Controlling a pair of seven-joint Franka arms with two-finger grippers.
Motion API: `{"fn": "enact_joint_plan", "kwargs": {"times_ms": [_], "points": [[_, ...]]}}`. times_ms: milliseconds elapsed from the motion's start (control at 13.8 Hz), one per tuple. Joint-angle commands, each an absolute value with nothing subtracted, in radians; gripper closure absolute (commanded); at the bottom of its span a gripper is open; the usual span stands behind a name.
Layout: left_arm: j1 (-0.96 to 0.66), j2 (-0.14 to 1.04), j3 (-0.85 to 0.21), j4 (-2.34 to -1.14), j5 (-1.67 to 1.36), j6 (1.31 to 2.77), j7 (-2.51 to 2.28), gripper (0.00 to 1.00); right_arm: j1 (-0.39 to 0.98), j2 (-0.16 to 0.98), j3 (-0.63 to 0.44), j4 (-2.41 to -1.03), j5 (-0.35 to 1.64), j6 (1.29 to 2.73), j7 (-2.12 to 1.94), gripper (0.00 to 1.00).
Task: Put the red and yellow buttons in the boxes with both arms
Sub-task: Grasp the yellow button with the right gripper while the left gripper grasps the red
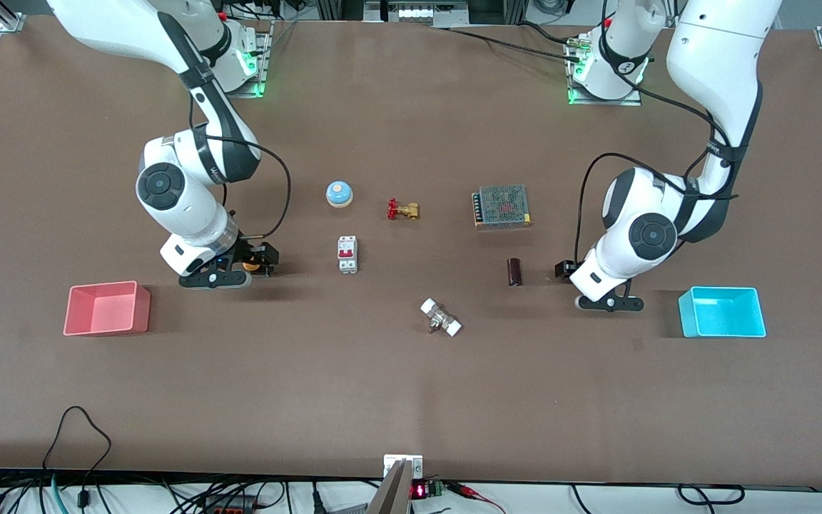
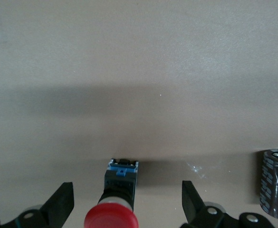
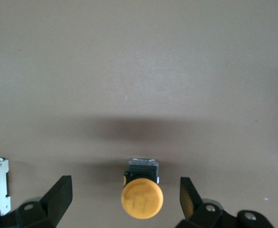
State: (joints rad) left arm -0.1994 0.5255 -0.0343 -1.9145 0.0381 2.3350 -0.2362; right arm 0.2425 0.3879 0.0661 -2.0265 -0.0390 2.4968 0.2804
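Observation:
The red button (image 2: 111, 217) lies on its side on the table, black body (image 2: 121, 181) pointing away from the cap. My left gripper (image 2: 126, 205) is open, low at the table, its fingers (image 2: 60, 206) on either side of the button without touching it. In the front view the left gripper (image 1: 566, 270) hides the button. The yellow button (image 3: 142, 197) lies below the open fingers (image 3: 191, 199) of my right gripper (image 3: 124, 199); it shows as an orange spot (image 1: 251, 266) at that gripper (image 1: 260, 258). The pink-red box (image 1: 104, 288) and the cyan box (image 1: 721, 289) are empty.
A dark capacitor (image 1: 515, 272) lies beside the left gripper and shows in the left wrist view (image 2: 275, 190). A white breaker (image 1: 347, 254) lies beside the right gripper. A pale blue dome (image 1: 339, 193), a brass valve (image 1: 403, 210), a power supply (image 1: 501, 206) and a white fitting (image 1: 441, 318) lie mid-table.

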Motion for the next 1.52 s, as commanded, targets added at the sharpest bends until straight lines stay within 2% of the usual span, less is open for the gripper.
{"fn": "enact_joint_plan", "kwargs": {"times_ms": [0, 72, 145, 290, 362, 507, 797, 870, 1014, 1087, 1232, 1449], "points": [[-0.207, 0.526, -0.025, -1.943, 0.067, 2.385, -0.245, 0.00, 0.253, 0.411, 0.064, -2.036, -0.049, 2.546, 0.310, 0.00], [-0.207, 0.526, -0.025, -1.947, 0.067, 2.385, -0.245, 0.00, 0.252, 0.423, 0.064, -2.036, -0.051, 2.562, 0.310, 0.00], [-0.203, 0.526, -0.025, -1.947, 0.067, 2.384, -0.245, 0.09, 0.245, 0.429, 0.064, -2.039, -0.051, 2.572, 0.310, 0.00], [-0.202, 0.528, -0.025, -1.947, 0.067, 2.373, -0.247, 0.48, 0.227, 0.430, 0.064, -2.045, -0.052, 2.573, 0.308, 0.00], [-0.202, 0.528, -0.025, -1.948, 0.067, 2.370, -0.245, 0.62, 0.222, 0.430, 0.064, -2.046, -0.052, 2.574, 0.308, 0.00], [-0.204, 0.531, -0.025, -1.947, 0.067, 2.359, -0.245, 0.76, 0.222, 0.434, 0.064, -2.049, -0.052, 2.574, 0.308, 0.00], [-0.202, 0.509, -0.023, -1.919, 0.067, 2.346, -0.241, 0.86, 0.222, 0.446, 0.066, -2.054, -0.052, 2.574, 0.310, 0.00], [-0.202, 0.505, -0.021, -1.883, 0.067, 2.297, -0.241, 0.88, 0.222, 0.448, 0.067, -2.059, -0.052, 2.574, 0.310, 0.00], [-0.202, 0.502, -0.021, -1.730, 0.069, 2.086, -0.238, 0.88, 0.222, 0.448, 0.067, -2.065, -0.052, 2.574, 0.310, 0.00], [-0.202, 0.505, -0.021, -1.650, 0.071, 1.987, -0.236, 0.88, 0.222, 0.448, 0.067, -2.065, -0.052, 2.574, 0.310, 0.03], [-0.198, 0.506, -0.017, -1.559, 0.113, 1.892, -0.232, 0.87, 0.222, 0.452, 0.067, -2.065, -0.052, 2.574, 0.310, 0.08], [-0.163, 0.506, -0.015, -1.510, 0.244, 1.882, -0.119, 0.86, 0.222, 0.456, 0.077, -2.065, -0.052, 2.574, 0.310, 0.25]]}}
